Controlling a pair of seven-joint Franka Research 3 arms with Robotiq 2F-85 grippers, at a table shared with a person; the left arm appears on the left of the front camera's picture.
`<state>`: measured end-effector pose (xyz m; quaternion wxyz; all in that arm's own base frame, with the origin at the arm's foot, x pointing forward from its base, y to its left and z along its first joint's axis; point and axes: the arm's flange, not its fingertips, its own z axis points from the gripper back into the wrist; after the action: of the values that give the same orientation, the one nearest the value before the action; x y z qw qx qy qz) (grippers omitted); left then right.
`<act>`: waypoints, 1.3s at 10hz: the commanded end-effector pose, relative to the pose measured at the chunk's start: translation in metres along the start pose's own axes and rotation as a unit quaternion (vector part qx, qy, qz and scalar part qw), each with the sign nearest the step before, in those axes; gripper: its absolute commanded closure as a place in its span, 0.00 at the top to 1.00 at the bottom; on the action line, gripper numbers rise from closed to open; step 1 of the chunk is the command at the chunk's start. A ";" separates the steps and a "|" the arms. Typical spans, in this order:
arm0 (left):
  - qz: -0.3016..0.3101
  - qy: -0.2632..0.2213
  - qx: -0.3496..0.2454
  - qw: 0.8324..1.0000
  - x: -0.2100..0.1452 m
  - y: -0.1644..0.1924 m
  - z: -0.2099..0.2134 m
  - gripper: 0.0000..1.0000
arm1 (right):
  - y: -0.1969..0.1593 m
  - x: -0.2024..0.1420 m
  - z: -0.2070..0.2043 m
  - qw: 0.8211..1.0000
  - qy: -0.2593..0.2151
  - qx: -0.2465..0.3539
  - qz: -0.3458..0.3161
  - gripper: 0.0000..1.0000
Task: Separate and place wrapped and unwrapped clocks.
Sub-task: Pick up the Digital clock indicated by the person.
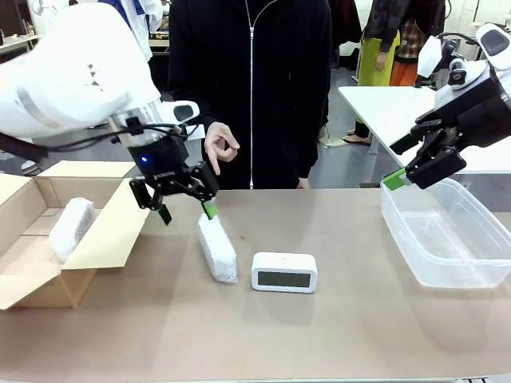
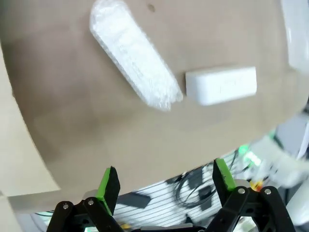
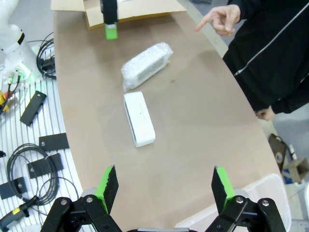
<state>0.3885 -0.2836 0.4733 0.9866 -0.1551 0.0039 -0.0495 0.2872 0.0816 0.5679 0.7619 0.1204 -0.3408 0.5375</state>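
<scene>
One bubble-wrapped clock (image 1: 217,250) (image 2: 135,55) (image 3: 146,65) lies on the brown table left of centre. Another wrapped bundle (image 1: 71,227) rests inside the cardboard box (image 1: 48,239) at the left. The bare white clock (image 1: 284,272) (image 2: 221,85) (image 3: 139,118) with a dark screen stands at the middle. My left gripper (image 1: 184,199) (image 2: 164,181) hangs open high above the table, nothing between its fingers. My right gripper (image 1: 415,171) (image 3: 161,186) is open and empty above the clear plastic bin (image 1: 451,231).
A person in a black zip jacket (image 1: 255,88) stands at the far edge, one hand (image 1: 220,144) (image 3: 218,19) raised above the table. Cables and black parts (image 3: 29,159) lie on a slatted surface beside the table. A white table (image 1: 391,108) stands behind at the right.
</scene>
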 end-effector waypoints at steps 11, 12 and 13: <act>0.212 -0.065 0.062 0.973 0.031 -0.018 -0.066 1.00 | 0.000 0.000 -0.002 1.000 -0.009 0.011 -0.008 1.00; 0.226 -0.050 0.067 0.971 0.034 -0.018 -0.074 1.00 | 0.000 0.000 -0.002 1.000 -0.009 0.011 -0.008 1.00; 0.253 -0.053 0.070 0.964 0.040 -0.016 -0.083 1.00 | 0.000 0.000 -0.002 1.000 -0.009 0.011 -0.008 1.00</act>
<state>0.4164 -0.3152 0.3989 0.9786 -0.0963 -0.0158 0.1814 0.2871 0.0816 0.5680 0.7619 0.1203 -0.3408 0.5375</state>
